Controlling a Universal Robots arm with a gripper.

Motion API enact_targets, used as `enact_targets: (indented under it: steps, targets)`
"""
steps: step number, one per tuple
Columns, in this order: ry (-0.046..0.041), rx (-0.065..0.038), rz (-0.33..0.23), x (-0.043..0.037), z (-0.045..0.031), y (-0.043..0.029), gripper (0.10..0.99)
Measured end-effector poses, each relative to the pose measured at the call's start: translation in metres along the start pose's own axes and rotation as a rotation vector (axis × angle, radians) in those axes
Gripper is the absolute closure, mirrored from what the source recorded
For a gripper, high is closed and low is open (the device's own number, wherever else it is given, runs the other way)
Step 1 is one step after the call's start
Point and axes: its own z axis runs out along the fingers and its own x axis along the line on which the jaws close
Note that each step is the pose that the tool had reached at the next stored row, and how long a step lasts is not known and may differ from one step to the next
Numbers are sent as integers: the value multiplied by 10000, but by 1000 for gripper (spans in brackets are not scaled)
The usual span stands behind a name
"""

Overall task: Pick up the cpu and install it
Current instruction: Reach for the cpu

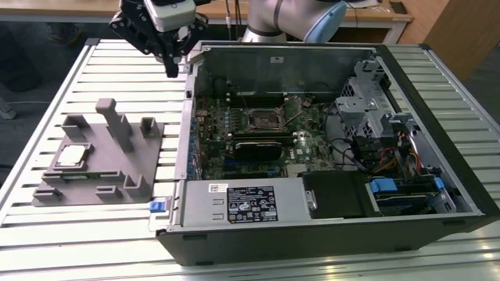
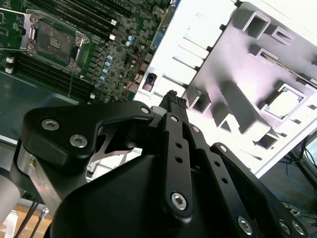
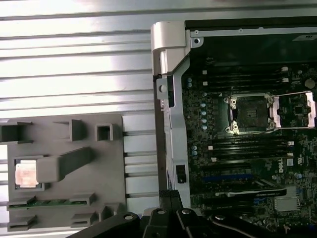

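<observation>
My gripper (image 1: 171, 69) hangs above the slatted table (image 1: 117, 70) with its two fingers pressed together, and nothing is pinched between them. In the exterior view it sits over a far corner of the open computer case (image 1: 186, 175), on the exterior view's left side of it. In the first wrist view my fingertips (image 3: 171, 194) lie over that side wall of the case.

Inside the case is the green board (image 1: 226, 146), and on it the dark square socket (image 1: 264, 119) with its metal frame; the frame's lid is swung open in the first wrist view.

Farther off, on the table toward the exterior view's left, is the grey fixture (image 1: 102, 175) with its upright posts. The cpu (image 1: 72, 155) lies flat in a square pocket of that fixture, pale top up, well apart from my fingers and from the socket.
</observation>
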Motion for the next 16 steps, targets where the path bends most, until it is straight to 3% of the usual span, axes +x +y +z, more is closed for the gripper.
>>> enact_targets:
  steps: [16]
  targets:
    - [0,0,0,151,-3,-12,980]
